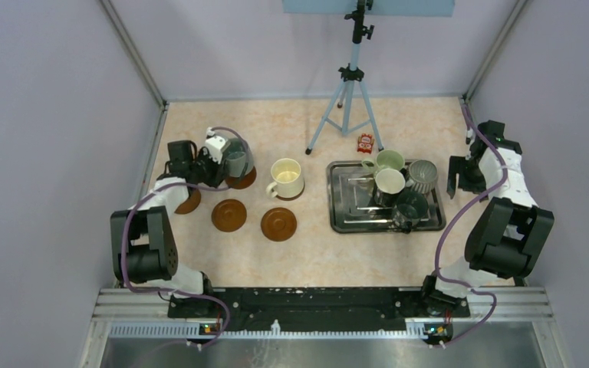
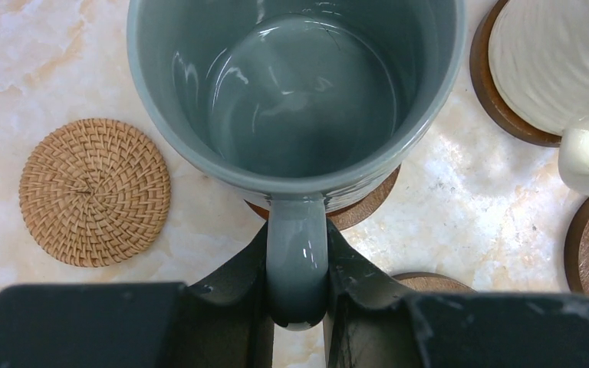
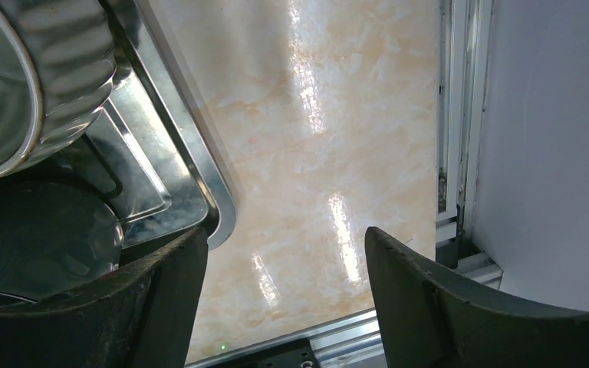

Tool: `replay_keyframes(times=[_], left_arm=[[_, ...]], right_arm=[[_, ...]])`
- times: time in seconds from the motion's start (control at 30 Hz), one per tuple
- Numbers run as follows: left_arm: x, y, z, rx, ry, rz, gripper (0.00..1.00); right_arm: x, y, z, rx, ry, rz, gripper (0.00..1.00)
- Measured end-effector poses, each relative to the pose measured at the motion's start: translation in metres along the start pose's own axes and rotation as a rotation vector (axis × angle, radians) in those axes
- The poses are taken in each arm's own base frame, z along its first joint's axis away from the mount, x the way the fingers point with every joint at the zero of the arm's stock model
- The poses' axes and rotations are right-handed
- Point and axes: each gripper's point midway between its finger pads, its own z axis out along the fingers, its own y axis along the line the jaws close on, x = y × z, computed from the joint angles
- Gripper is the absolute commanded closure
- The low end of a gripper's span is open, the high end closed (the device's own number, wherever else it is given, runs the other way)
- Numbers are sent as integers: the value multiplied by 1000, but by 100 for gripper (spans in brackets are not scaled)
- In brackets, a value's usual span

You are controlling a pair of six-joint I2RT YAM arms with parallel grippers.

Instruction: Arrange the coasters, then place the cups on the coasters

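- Grey-blue mug (image 2: pixel 299 92) at the table's far left, handle pinched tight between the fingers of the left gripper (image 2: pixel 297 231).
- Sits over a reddish-brown coaster (image 2: pixel 368 202), mostly hidden, with only a crescent showing beside the handle; contact between the two not discernible.
- Cream mug (image 2: pixel 552 61) on its own coaster (image 2: pixel 495 100), cropped by the edge of the left wrist view.
- Woven straw-coloured disc (image 2: pixel 94 192) beside the grey-blue mug, apart from it.
- Arm-covered coaster (image 1: pixel 188 201) half under the left arm; two bare ones near it.
- Right gripper (image 3: pixel 285 234) with fingers apart, holding nothing, just outside the corner of the steel tray (image 3: pixel 213 192).
- Ribbed grey mug (image 3: pixel 38 69) and dark mug (image 3: pixel 38 238) inside the tray, both cut off in the right wrist view.
- Small red packet (image 1: pixel 365 142) by the tripod (image 1: pixel 349 100): print too small to read.
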Motion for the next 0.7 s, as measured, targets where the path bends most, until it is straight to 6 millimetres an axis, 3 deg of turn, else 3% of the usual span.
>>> replay_keyframes(times=[0.63,0.7], left_arm=[[32,-10,8,31,59,-11,100],[34,-10,9,32,59,-5,92]], right_arm=[[0,-1,0,4,1,-3,26],[0,-1,0,4,1,-3,26]])
